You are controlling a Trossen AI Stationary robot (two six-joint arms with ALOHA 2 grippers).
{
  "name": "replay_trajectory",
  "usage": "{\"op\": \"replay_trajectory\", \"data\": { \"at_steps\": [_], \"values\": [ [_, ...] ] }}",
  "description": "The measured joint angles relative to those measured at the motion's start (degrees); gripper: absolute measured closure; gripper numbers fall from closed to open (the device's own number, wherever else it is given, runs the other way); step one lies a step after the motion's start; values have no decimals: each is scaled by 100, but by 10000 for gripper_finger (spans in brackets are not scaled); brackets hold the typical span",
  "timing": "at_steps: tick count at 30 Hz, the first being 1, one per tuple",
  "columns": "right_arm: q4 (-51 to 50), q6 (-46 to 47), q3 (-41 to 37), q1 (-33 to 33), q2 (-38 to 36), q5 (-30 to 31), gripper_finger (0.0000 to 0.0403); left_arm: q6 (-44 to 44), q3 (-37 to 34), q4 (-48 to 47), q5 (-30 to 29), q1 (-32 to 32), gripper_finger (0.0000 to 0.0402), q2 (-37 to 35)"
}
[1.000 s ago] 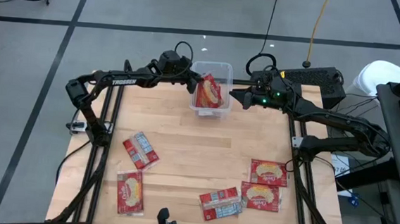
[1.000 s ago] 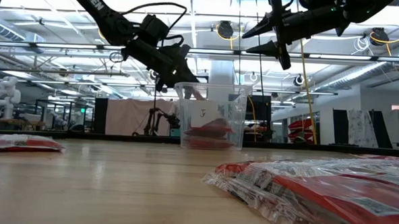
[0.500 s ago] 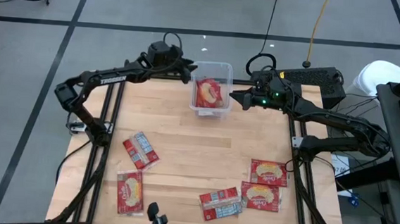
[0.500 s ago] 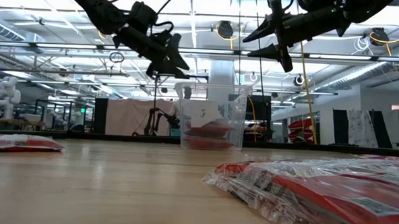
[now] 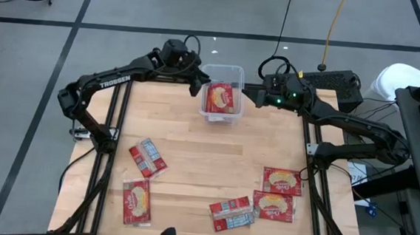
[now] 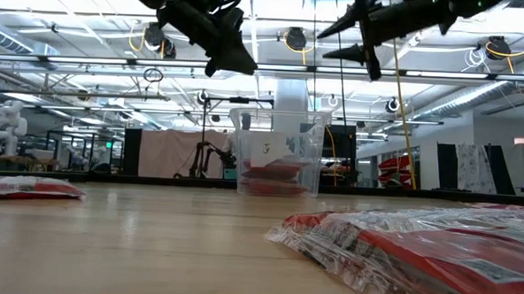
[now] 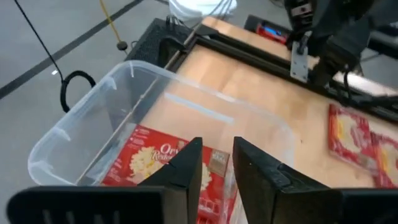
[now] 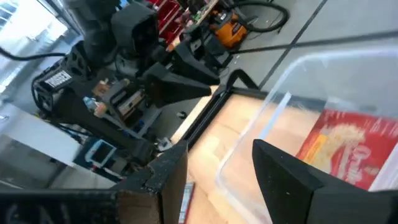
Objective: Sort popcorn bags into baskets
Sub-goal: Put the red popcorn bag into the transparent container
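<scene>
At the table's far edge stands the clear basket (image 5: 222, 102) with red popcorn bags (image 5: 222, 98) inside; the left gripper (image 5: 196, 82) hovers beside it, jaws slightly apart and empty, the right gripper (image 5: 247, 96) opposite, parted and empty; 5 loose bags (image 5: 280, 180) lie toward the near edge

A light wooden tabletop (image 5: 200, 154) framed by black metal rails is set on a grey floor (image 5: 21, 60) crossed by dark tape lines. A yellow cable (image 5: 335, 22) is seen at 1 o'clock and a white rounded object (image 5: 394, 78) at 2 o'clock. In the low view, a high ceiling with bright strip lights (image 6: 63, 32) and metal beams is shown, with a white robot figure (image 6: 6, 122) at 9 o'clock.
</scene>
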Motion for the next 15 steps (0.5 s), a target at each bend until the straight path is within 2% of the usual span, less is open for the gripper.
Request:
{"op": "replay_trajectory", "data": {
  "at_steps": [9,15],
  "values": [
    [-2125,-709,1367,-10,98,354,250,149,13,-76,15,-4,344,2],
    [-2663,-1440,2988,-35,991,340,280,25,13,-83,30,-36,371,-67]
  ]
}}
